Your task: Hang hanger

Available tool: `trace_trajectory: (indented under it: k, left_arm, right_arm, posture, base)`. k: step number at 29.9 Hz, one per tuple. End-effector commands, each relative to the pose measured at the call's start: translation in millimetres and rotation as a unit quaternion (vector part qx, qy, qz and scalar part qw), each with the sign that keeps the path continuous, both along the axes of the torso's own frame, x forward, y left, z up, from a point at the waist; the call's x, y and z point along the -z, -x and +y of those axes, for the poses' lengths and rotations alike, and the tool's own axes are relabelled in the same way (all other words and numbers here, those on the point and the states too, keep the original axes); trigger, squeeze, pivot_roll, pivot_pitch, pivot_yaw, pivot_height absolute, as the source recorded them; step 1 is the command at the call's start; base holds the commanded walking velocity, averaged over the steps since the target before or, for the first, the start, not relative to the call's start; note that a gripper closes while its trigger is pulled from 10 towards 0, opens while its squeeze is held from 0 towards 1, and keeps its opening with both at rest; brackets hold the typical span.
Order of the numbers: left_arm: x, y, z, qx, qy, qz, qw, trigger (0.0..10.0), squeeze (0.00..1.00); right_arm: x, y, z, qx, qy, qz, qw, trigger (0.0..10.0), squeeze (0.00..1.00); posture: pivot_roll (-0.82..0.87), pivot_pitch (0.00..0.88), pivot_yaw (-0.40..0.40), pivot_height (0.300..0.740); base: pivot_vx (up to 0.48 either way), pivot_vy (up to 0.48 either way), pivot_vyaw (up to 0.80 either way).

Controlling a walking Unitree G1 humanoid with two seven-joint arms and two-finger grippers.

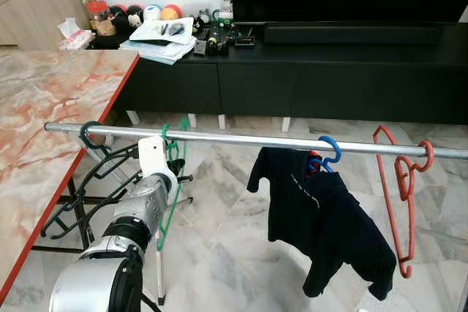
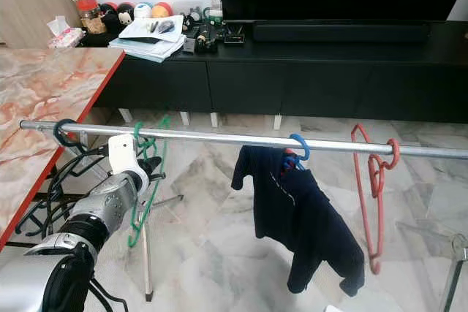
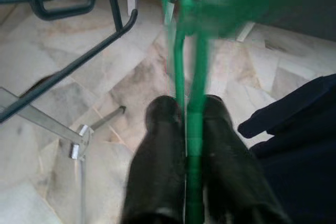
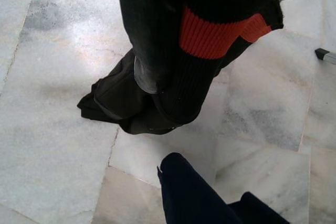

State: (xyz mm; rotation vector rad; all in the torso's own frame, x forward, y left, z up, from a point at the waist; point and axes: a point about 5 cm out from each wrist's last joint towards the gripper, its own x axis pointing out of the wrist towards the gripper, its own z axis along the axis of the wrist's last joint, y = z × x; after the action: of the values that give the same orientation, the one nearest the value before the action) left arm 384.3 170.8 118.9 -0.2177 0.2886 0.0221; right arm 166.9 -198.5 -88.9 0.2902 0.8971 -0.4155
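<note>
A green hanger (image 1: 174,180) has its hook (image 1: 167,135) over the silver rail (image 1: 241,139), towards the rail's left end. My left gripper (image 1: 178,175) reaches up just below the rail and is shut on the hanger's thin green bars. In the left wrist view both black fingers (image 3: 157,150) press against the green hanger (image 3: 194,129) from either side. My right arm hangs idle; its wrist view looks down on a black cloth with an orange-red band (image 4: 215,35) above the pale marble floor.
On the rail also hang a black hanger (image 1: 88,135) at the far left, a blue hanger (image 1: 330,150) carrying a dark shirt (image 1: 322,224), and a red hanger (image 1: 402,195). A marble table (image 1: 44,122) stands at left and a black TV console (image 1: 307,71) behind.
</note>
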Motion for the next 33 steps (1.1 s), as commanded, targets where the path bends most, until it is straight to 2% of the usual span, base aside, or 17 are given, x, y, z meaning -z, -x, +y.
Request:
trace_trajectory:
  k: [1,9,14,18,20,24,29,33]
  left_arm:
    - [8.0,6.4,13.2,-0.004,-0.025,0.008,1.000,0.0,0.00]
    - [12.2,16.6,20.0,0.002,-0.057,-0.010,0.998,0.0,0.00]
    - [5.6,19.5,16.1,0.025,-0.079,-0.040,0.996,0.0,0.00]
    - [-2.1,25.6,14.8,0.040,-0.113,-0.079,0.990,0.0,0.00]
    - [-2.2,26.1,14.9,0.040,-0.115,-0.080,0.989,0.0,0.00]
    - [-1.7,36.0,20.6,0.034,-0.117,-0.097,0.988,0.0,0.00]
    - [2.1,47.8,22.4,0.056,-0.143,-0.115,0.981,0.0,0.00]
    - [13.3,65.3,28.5,0.067,-0.159,-0.114,0.978,0.0,0.00]
  right_arm:
    - [1.9,3.9,1.1,-0.001,-0.001,0.008,1.000,10.0,0.00]
    - [1.0,1.8,0.2,-0.010,0.001,0.007,1.000,10.0,0.00]
    - [0.5,0.2,0.7,-0.014,0.002,0.007,1.000,10.0,0.00]
    - [0.0,-1.0,0.6,-0.015,0.002,0.005,1.000,10.0,0.00]
    - [0.0,-1.0,0.6,-0.016,0.002,0.005,1.000,10.0,0.00]
    - [0.3,0.1,-0.3,-0.015,0.003,0.006,1.000,10.0,0.00]
    - [0.9,2.1,-1.7,-0.015,0.005,0.008,1.000,10.0,0.00]
    - [1.5,4.4,-3.9,-0.014,0.006,0.010,1.000,10.0,0.00]
  posture:
    - [0.02,0.107,0.067,0.740]
    - [0.03,0.098,0.050,0.740]
    - [0.03,0.091,0.046,0.740]
    - [0.03,0.081,0.047,0.740]
    - [0.03,0.081,0.047,0.740]
    - [0.02,0.072,0.049,0.740]
    - [0.02,0.065,0.048,0.740]
    - [0.01,0.063,0.044,0.740]
  base:
    - [0.000,0.000,0.00]
    - [0.000,0.000,0.00]
    - [0.000,0.000,0.00]
    - [0.000,0.000,0.00]
    - [0.000,0.000,0.00]
    - [0.000,0.000,0.00]
    - [0.000,0.000,0.00]
    - [0.000,0.000,0.00]
